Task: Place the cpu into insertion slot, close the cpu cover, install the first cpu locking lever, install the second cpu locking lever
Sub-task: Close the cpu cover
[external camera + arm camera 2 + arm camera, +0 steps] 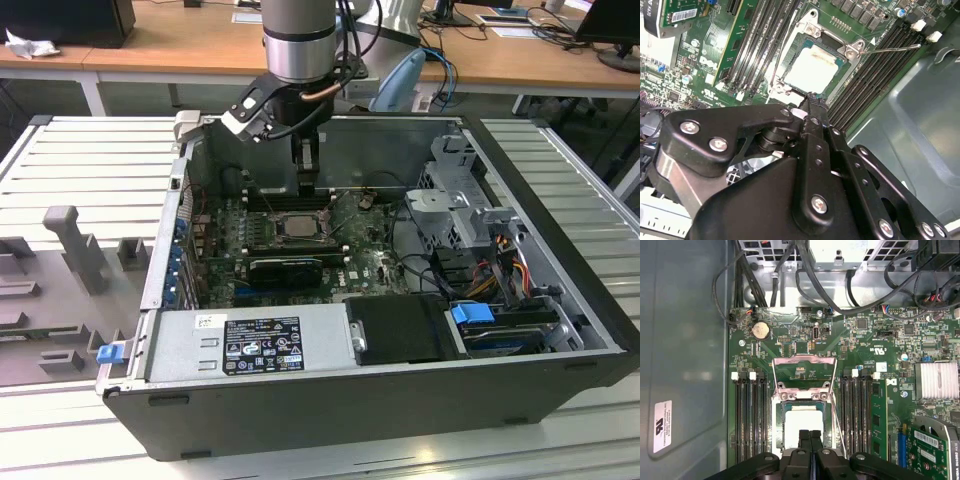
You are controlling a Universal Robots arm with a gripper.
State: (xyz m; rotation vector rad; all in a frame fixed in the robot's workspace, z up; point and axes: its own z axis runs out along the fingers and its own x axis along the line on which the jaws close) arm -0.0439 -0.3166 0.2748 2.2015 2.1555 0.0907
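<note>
First wrist view: cpu seated, cover raised, jaws shut and empty

Gripper: the two black fingers are pressed together with no gap, and nothing is held between them. The second wrist view agrees, with the gripper ending in a single closed tip.

Cpu: it lies flat inside the insertion slot, directly beneath the jaw tips, and its pale top shows to either side of them. Whether the tips touch the chip cannot be determined.

Cpu cover: it is swung up off the slot and stands just beyond the jaw tips, with green board visible through its cut-out.

Locking lever: this thin wire juts out clear of the slot, off to one side of the jaws.

Memory slots: these long black rows flank the jaws on both sides.

Exterior view: the gripper reaches down into the open computer case, with the cpu close below its tips.
</note>
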